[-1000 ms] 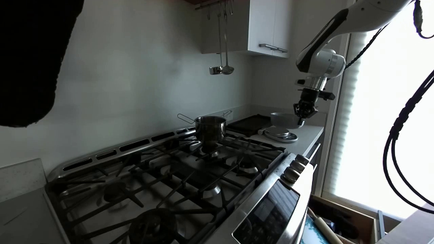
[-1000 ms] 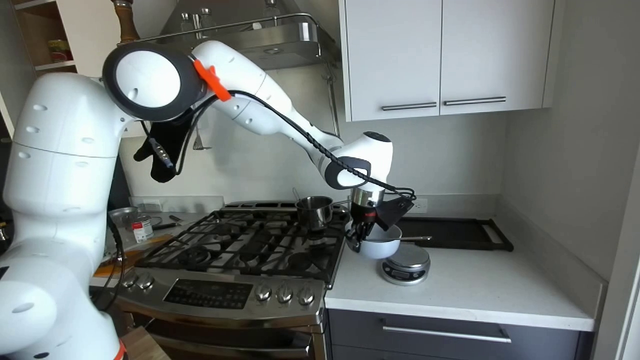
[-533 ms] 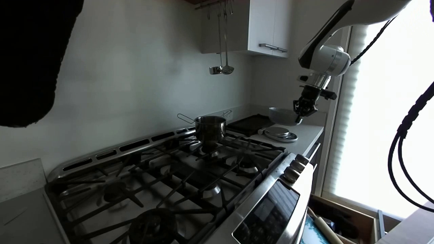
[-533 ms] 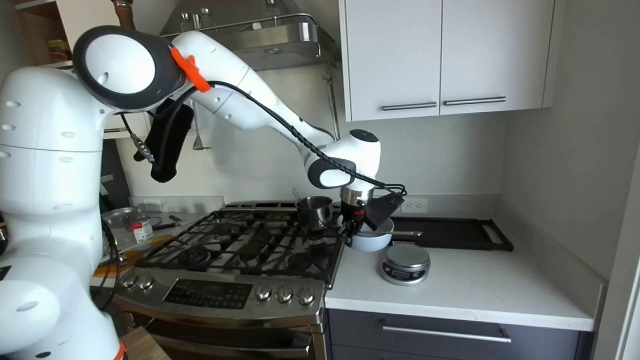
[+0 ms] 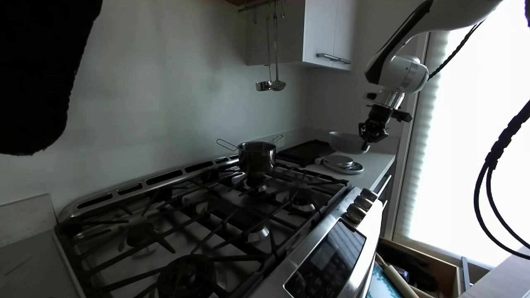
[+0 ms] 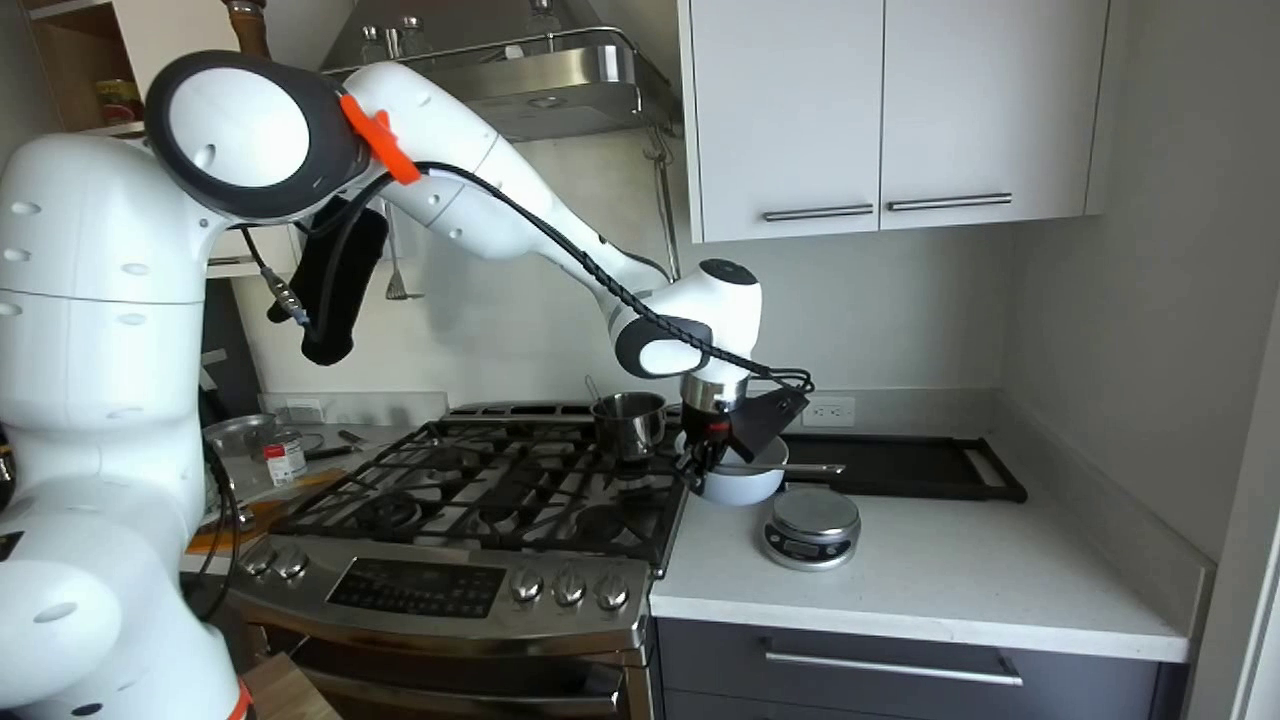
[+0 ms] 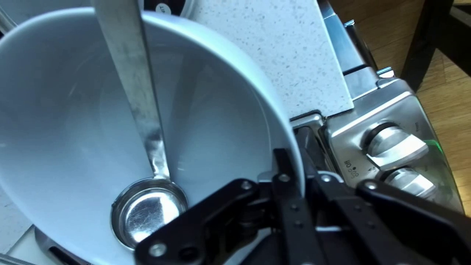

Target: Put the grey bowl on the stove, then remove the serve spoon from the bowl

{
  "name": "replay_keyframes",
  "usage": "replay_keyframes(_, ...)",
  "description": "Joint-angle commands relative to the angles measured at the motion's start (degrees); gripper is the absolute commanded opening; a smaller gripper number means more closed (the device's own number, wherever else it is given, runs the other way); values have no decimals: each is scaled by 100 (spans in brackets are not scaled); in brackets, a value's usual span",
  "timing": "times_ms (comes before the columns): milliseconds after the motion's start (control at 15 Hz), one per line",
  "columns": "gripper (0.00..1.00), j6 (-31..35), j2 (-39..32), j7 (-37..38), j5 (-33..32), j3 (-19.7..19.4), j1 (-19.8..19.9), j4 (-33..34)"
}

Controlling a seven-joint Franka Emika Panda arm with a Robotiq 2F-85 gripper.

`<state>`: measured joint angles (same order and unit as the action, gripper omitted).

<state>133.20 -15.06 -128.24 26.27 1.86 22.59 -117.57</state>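
Bowl (image 7: 206, 140) is held at its rim by tool (image 7: 297, 162): one finger (image 7: 284, 165) is seen inside the wall, its mate outside, so rim's pinched btwn them & the gap is narrow. In both exterior views bowl is shown at desk (image 6: 960, 575), by side of stove (image 6: 415, 585), nr tray (image 6: 900, 468) & scale (image 6: 815, 535); whether desk is touched by bowl's base can't be told.

Spoon (image 7: 138, 95) is seen in bowl: its round cup is laid low inside, its handle is run out past rim, away from tool.

Pot (image 5: 256, 159) is set upright at back of stove, wire handles turned outward. Scale is placed on desk, just in front of bowl as shown in an exterior view, w/ display turned to that cam; digits can't be read. Tray, black & flat, is laid on desk nr back wall.

Tool is pointed down, a bit tilted; arm (image 6: 470, 135), white, is stretched past stove & hood (image 6: 575, 75).

Utensils (image 5: 278, 86), 2 pcs, are hung from rail (image 5: 256, 5) nr cupboard (image 5: 319, 33). Mitt (image 6: 355, 290), black, is seen by wall, partly hidden behind arm. Can (image 6: 285, 460), red/white label, is stood at L of stove in an exterior view.
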Motion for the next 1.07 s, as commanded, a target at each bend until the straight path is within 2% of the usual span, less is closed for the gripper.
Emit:
replay_keyframes(0, 2, -303, -108, 72, -237, -299, -297, 125)
replay_keyframes(333, 2, -464, 290, -56, -650, -177, -747, -311)
replay_keyframes(667, 2, -421, 978, 77, -1095, 60, -1462, -784)
replay_keyframes(1000, 2, -530, 1495, 18, -869, 496, -2220, -1279)
